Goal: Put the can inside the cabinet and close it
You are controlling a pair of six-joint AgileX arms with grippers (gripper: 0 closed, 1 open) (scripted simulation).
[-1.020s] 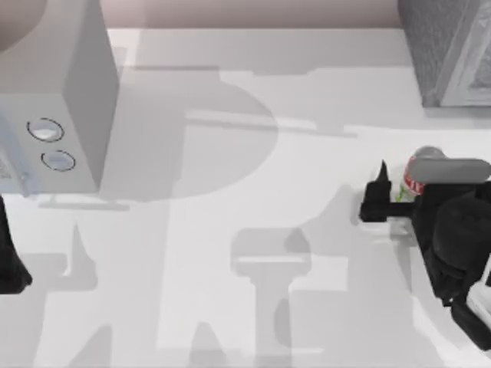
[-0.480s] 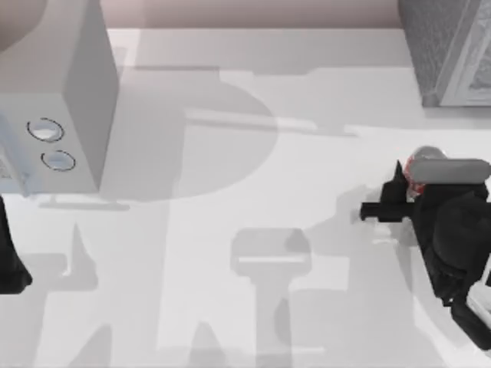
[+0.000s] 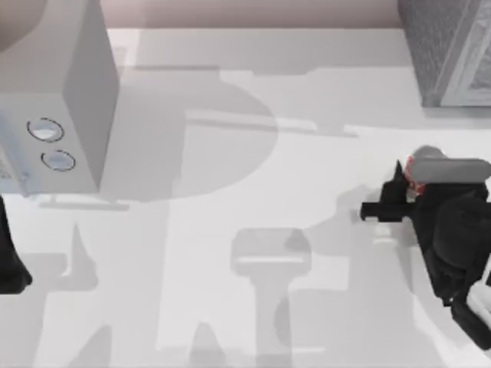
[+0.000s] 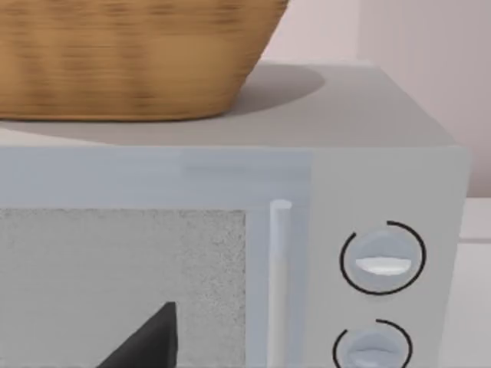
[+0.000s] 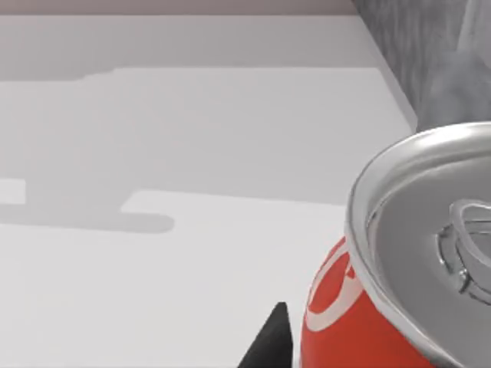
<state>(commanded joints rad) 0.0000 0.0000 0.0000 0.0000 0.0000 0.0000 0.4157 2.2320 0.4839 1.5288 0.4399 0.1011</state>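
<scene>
Right gripper clamps the can near the table's right edge, below the cabinet; left arm parked.

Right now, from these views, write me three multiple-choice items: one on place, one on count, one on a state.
1. Where is the can?
A. near the table's right edge
B. on the pale grey box
C. inside the cabinet

2. How many round dials are on the pale grey box?
A. one
B. two
C. four

3. How does the right gripper stand?
A. wide open, far from the can
C. closed around the can
B. holding the basket

Answers: 1 A, it sits by the right edge, in front of the cabinet. 2 B, two dials show. 3 C, a black finger flanks the can.
</scene>
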